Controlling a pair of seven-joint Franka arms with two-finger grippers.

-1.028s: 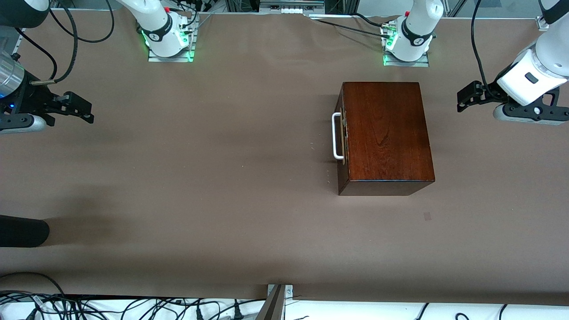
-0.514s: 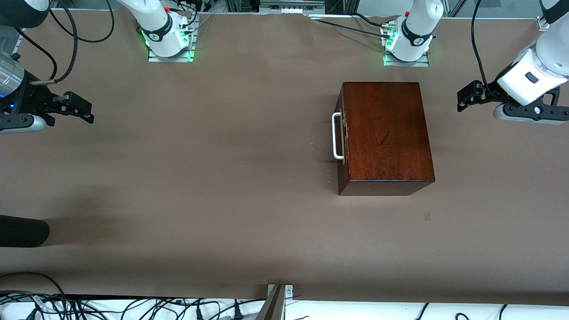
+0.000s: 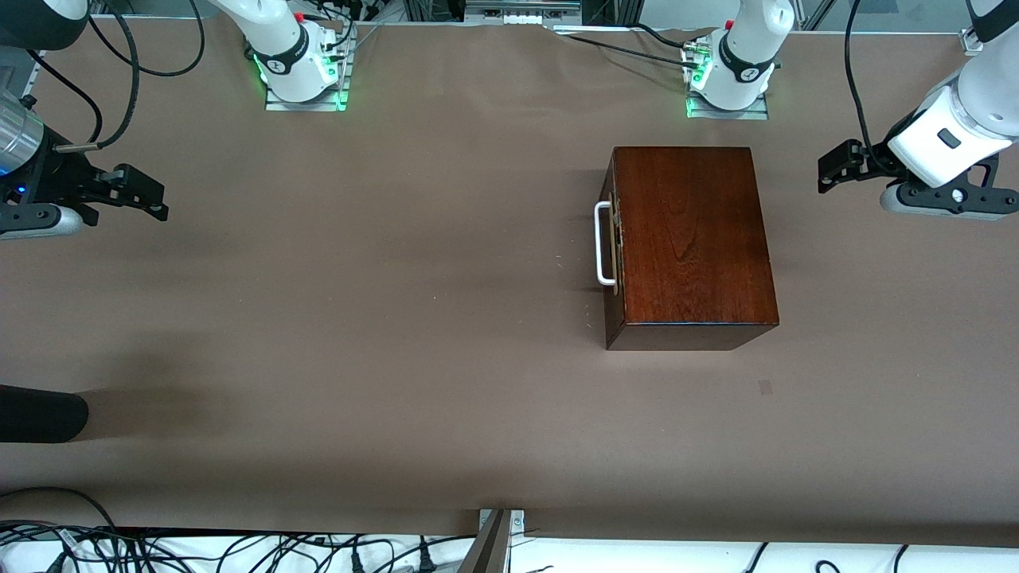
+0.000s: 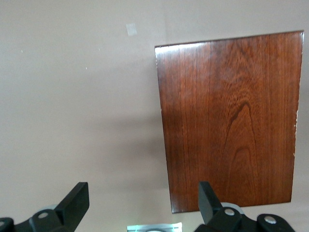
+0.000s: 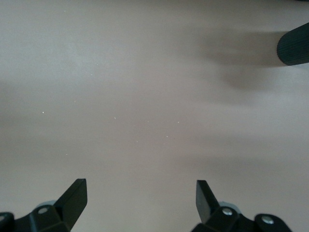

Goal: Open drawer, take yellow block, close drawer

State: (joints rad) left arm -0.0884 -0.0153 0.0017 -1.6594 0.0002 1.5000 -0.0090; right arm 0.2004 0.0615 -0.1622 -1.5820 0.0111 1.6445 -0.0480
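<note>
The drawer point(image 3: 611, 243) is shut flush into the dark wooden box point(image 3: 689, 239), its white loop handle point(image 3: 603, 243) facing the right arm's end of the table point(image 3: 398, 358). The box stands toward the left arm's end, closer to the edge where the robots' bases stand than to the front camera's edge. The yellow block is nowhere to be seen; presumably it lies inside the closed drawer. So the task looks barely begun: opening, taking the block and closing all remain.

The left pincer point(image 3: 832, 171) hangs over bare table between the box and the left arm's end edge, apart from the box. In the left wrist view its fingers point(image 4: 77, 200) stand wide apart with nothing between them, the box top in sight below.

The right pincer point(image 3: 147, 199) waits over the table at the right arm's end edge, well apart from the box. Its fingers point(image 5: 75, 195) are likewise spread wide and hold nothing, with only bare table under them.
</note>
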